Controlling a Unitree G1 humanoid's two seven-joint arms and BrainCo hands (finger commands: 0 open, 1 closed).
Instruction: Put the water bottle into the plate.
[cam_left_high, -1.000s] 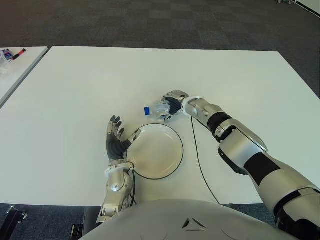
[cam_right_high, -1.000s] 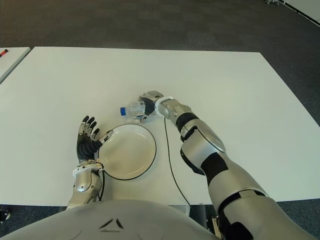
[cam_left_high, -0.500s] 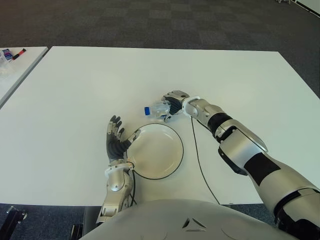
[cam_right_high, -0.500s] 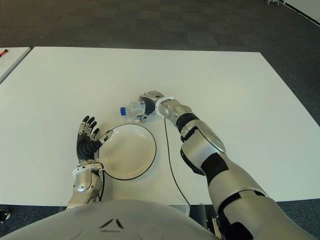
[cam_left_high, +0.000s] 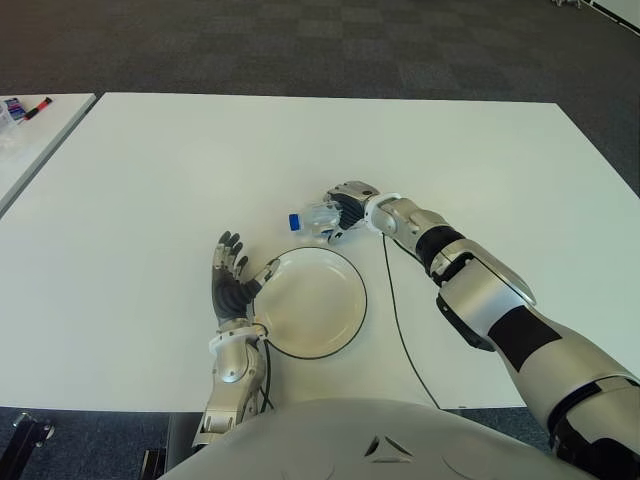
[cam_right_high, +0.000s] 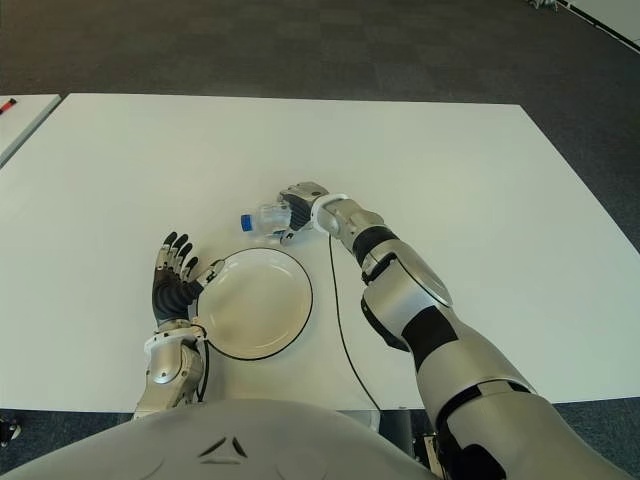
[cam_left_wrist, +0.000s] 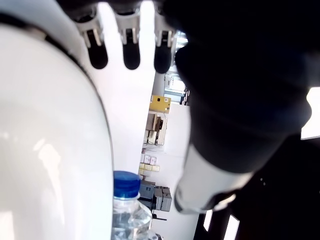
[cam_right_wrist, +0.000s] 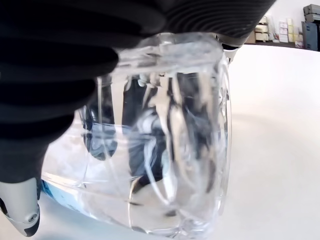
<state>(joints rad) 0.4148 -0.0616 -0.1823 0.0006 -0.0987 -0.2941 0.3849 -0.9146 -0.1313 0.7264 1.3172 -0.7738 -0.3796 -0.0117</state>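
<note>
Now | water bottle (cam_left_high: 312, 221) | clasped in right robot hand (cam_left_high: 345, 212) | beside plate (cam_left_high: 312, 302)

A white tabletop (cam_left_high: 160, 170) fills most of the frame. On it, at lower centre, sits a white plate (cam_left_high: 313, 303) with a dark rim; a thin black cable (cam_left_high: 397, 318) trails just right of it.

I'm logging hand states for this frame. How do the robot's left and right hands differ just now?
The left hand shows open, fingers spread, holding nothing, beside the plate on its left; the right hand is curled around the water bottle beyond the plate. Both show over the white table.
</note>
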